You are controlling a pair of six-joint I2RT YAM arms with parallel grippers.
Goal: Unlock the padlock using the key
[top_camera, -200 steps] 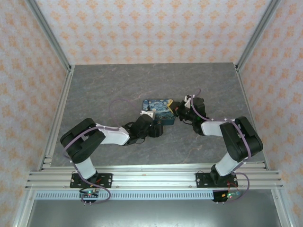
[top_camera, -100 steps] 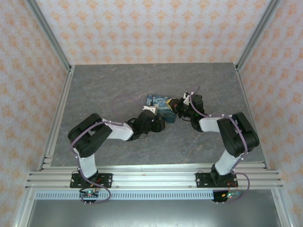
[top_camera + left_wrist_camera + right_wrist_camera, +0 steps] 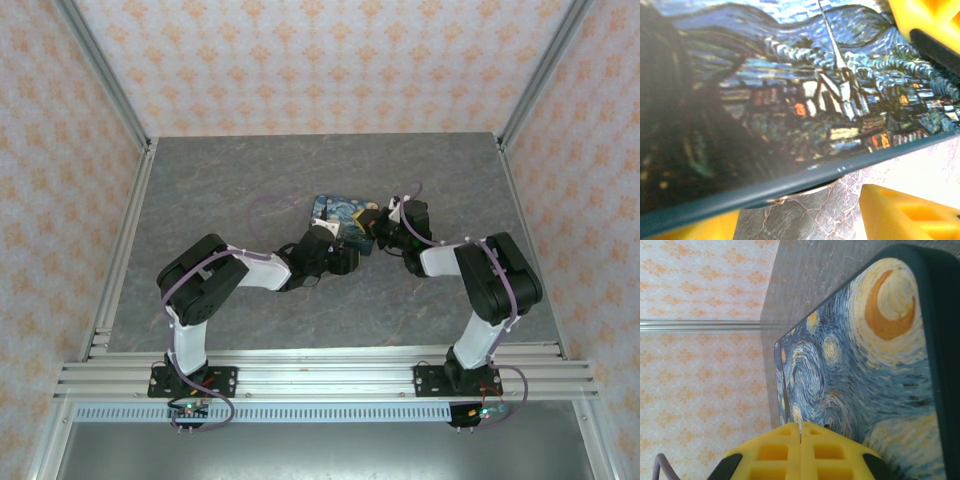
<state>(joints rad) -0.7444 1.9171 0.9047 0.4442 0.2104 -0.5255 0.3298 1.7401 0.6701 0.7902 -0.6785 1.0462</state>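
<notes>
- Reaching in from both sides, my two grippers meet at a Starry Night-printed case [image 3: 345, 212] that lies near the middle of the grey tabletop [image 3: 250, 170].
- My left gripper [image 3: 338, 240] comes at the case from the near left side, and my right gripper [image 3: 375, 226] sits at its right end.
- On the left wrist camera, my left gripper [image 3: 800, 216] has its jaws well apart. Its yellow fingers [image 3: 905, 212] sit low at either side, and the dark lower edge of the case [image 3: 815, 100] runs across just above them.
- I cannot tell whether those fingers touch the case. Nothing looks clamped between them.
- A sliver of bright metal [image 3: 800, 191] peeks out under that edge, above the marbled tabletop [image 3: 840, 207]. I cannot tell whether it belongs to the padlock.
- On the right wrist camera, my right gripper [image 3: 800, 432] is fully closed, its two yellow fingers [image 3: 775, 452] pressed flat together, with the case [image 3: 865, 365] just beyond the tips.
- I cannot tell whether the key is pinched between them.
</notes>
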